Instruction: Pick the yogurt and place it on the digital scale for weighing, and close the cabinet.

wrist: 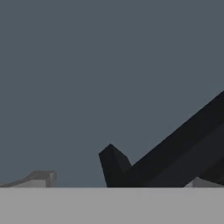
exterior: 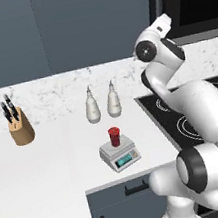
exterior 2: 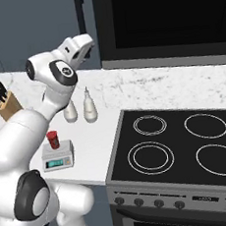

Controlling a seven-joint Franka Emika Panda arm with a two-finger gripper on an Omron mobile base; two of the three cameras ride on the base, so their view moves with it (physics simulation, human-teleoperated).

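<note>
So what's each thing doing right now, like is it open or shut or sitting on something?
yogurt: upright on the scale's plate.
digital scale: on the counter, teal display facing front.
cabinet: door looks shut, flat against the front.
gripper: raised up at the cabinet's black handle; open or shut, can't tell.
knife block: knives stuck in.
two bottles: standing upright, side by side.

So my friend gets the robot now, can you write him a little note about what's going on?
Hand: raised at the cabinet door near its black bar handle; open or shut cannot be told.
Yogurt: standing upright on the digital scale, on the counter left of the stove.
Done: yogurt placed for weighing.
Left: the cabinet; its door looks flat, nearly or fully closed. Check it before moving off.
</note>
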